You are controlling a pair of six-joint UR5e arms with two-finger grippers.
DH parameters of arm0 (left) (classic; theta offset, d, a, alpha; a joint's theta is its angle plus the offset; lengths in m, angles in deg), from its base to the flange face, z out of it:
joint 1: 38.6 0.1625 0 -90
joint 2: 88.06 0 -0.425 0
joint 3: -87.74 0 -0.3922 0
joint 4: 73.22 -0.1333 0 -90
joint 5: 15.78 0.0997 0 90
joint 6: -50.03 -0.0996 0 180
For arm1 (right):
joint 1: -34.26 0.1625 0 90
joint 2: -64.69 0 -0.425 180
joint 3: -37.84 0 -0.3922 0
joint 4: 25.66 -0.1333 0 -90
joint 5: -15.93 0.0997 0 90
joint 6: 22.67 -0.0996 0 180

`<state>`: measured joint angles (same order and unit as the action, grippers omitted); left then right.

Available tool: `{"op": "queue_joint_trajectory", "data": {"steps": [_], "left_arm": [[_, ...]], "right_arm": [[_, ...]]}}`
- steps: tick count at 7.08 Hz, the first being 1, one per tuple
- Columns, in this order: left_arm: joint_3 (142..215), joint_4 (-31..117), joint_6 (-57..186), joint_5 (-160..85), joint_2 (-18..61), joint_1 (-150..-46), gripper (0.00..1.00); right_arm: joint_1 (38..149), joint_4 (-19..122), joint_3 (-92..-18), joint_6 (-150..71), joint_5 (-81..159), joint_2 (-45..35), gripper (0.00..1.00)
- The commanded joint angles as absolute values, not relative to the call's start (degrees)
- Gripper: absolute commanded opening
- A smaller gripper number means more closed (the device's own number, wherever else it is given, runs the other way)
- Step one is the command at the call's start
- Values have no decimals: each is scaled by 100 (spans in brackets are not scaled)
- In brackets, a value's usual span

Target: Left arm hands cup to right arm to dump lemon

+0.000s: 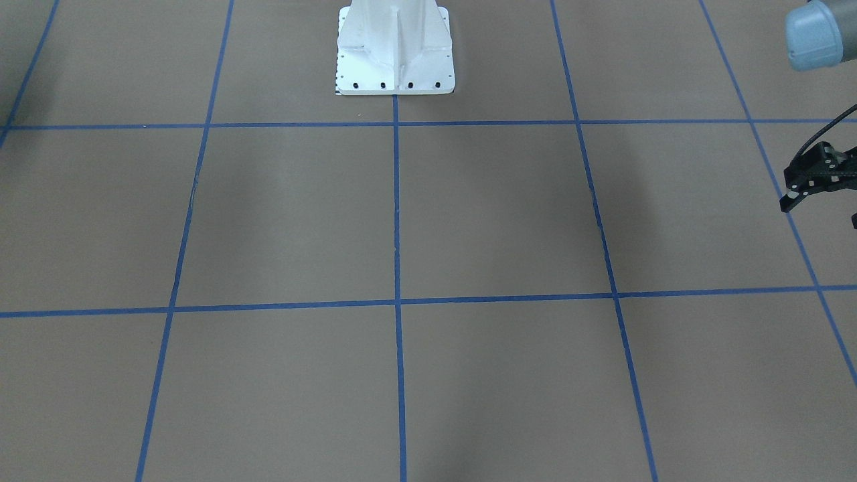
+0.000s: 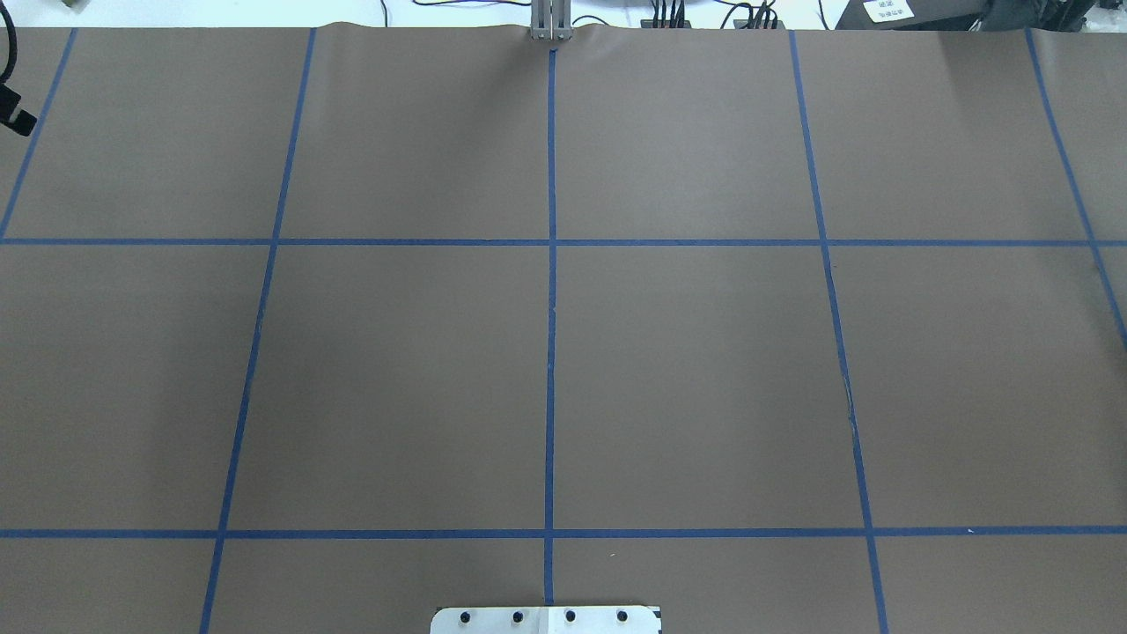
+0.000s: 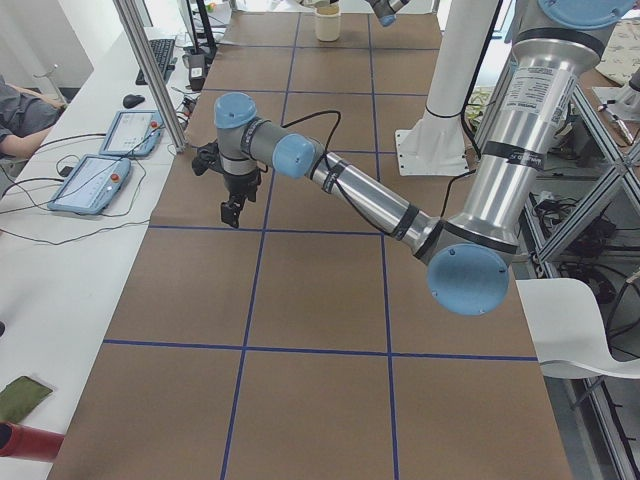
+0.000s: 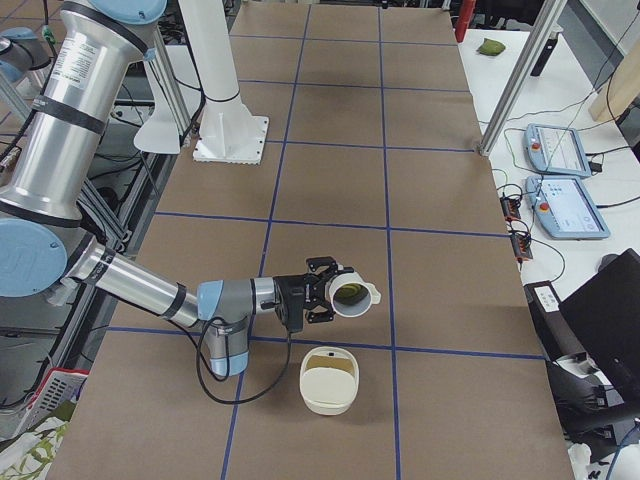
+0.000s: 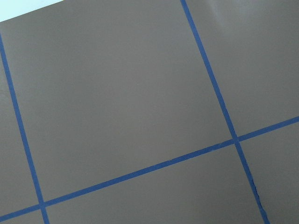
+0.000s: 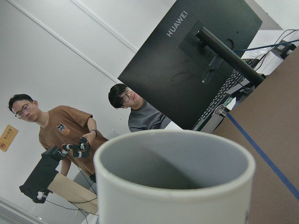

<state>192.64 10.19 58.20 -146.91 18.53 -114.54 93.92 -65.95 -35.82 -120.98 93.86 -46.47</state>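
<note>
Cup [image 6: 173, 186] rim fills right wrist view, lemon [image 4: 349, 293] inside; right gripper [image 4: 333, 292], left gripper [image 3: 231, 213]: both open.

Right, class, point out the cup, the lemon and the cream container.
cup [image 6: 173, 205]: right wrist view, on its white outer wall.
lemon [image 4: 348, 292]: exterior right view, on the slice's middle, inside the cup's mouth.
cream container [image 4: 328, 404]: exterior right view, on its near wall.

Brown table [image 2: 396, 379], crisp blue grid lines all over!
White cup [image 4: 355, 309], grey inside, yellow-green lemon [image 4: 349, 293] showing; cream tub [image 4: 329, 402]; silver left arm [image 3: 370, 197] and right arm [image 4: 140, 283], light-blue caps, black jaws.
</note>
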Motion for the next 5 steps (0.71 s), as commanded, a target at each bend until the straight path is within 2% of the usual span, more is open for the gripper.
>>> {"op": "queue_joint_trajectory", "data": {"steps": [1,5], "left_arm": [[19268,1019,5821,-14691,1873,-11445,100],[19242,1019,5821,-14691,1934,-11445,100]], "right_arm": [[9447,-7231,-3239,-13475,9433,-4614,0],[9569,-7847,-2590,-15095,9433,-4281,0]]}}
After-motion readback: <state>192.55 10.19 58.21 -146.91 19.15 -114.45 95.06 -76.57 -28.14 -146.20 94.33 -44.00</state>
